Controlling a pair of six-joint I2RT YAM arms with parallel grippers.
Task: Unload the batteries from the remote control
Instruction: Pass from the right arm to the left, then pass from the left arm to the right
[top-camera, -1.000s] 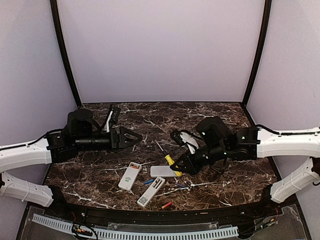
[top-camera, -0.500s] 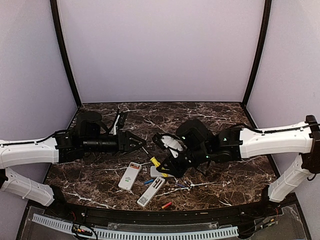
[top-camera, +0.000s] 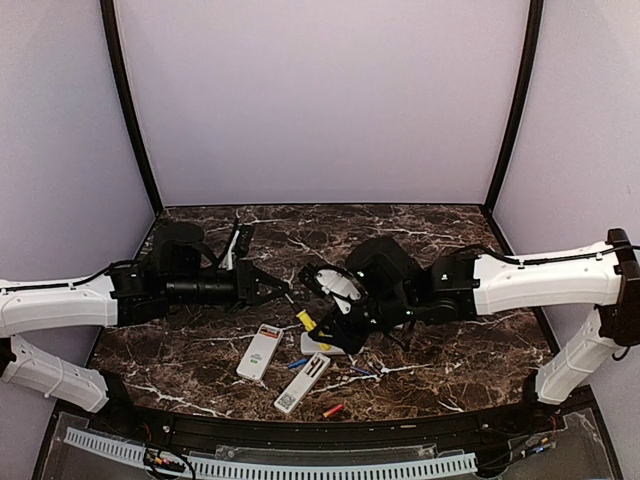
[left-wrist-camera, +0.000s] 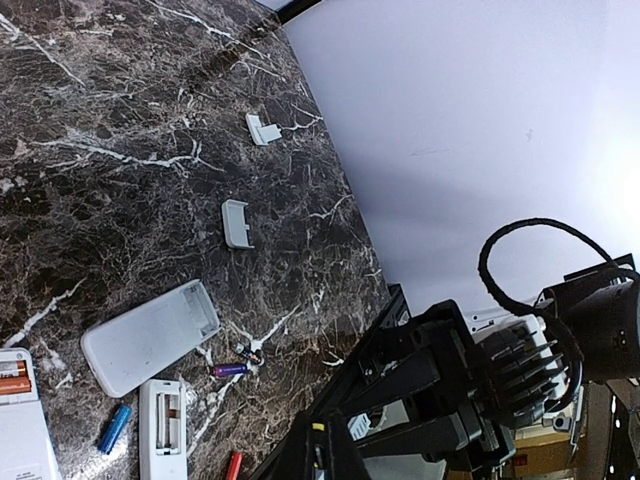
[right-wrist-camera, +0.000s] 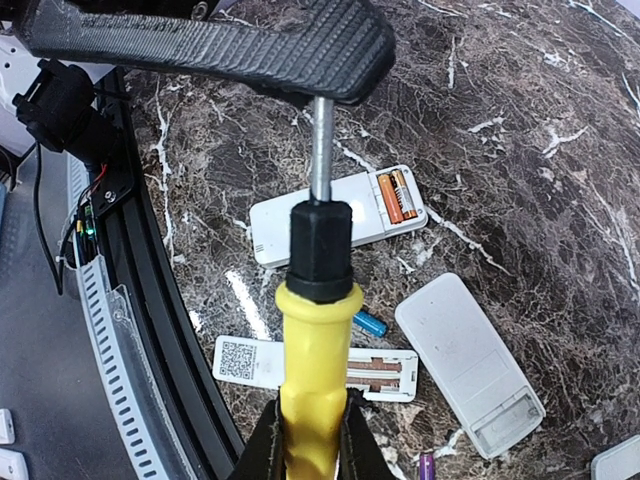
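Two orange batteries (right-wrist-camera: 397, 195) sit in the open end of a white remote control (right-wrist-camera: 335, 215), which also shows as the remote control (top-camera: 260, 352) near the front. My right gripper (right-wrist-camera: 305, 440) is shut on the yellow handle of a screwdriver (right-wrist-camera: 312, 340). Its shaft runs up under my left gripper's finger (right-wrist-camera: 200, 40). My left gripper (top-camera: 283, 291) is shut on that shaft. Loose on the marble lie a blue battery (right-wrist-camera: 368, 323), a purple battery (left-wrist-camera: 230, 370) and a red battery (top-camera: 333, 410).
A second remote (right-wrist-camera: 315, 365) lies with its compartment empty beside a third one (right-wrist-camera: 465, 360), face down. Two small white covers (left-wrist-camera: 235, 222) (left-wrist-camera: 263, 128) lie farther back. The black table rim (right-wrist-camera: 150, 300) runs along the front edge.
My right arm has carried the screwdriver left toward the left gripper. The left gripper has gone from open to shut around the shaft.
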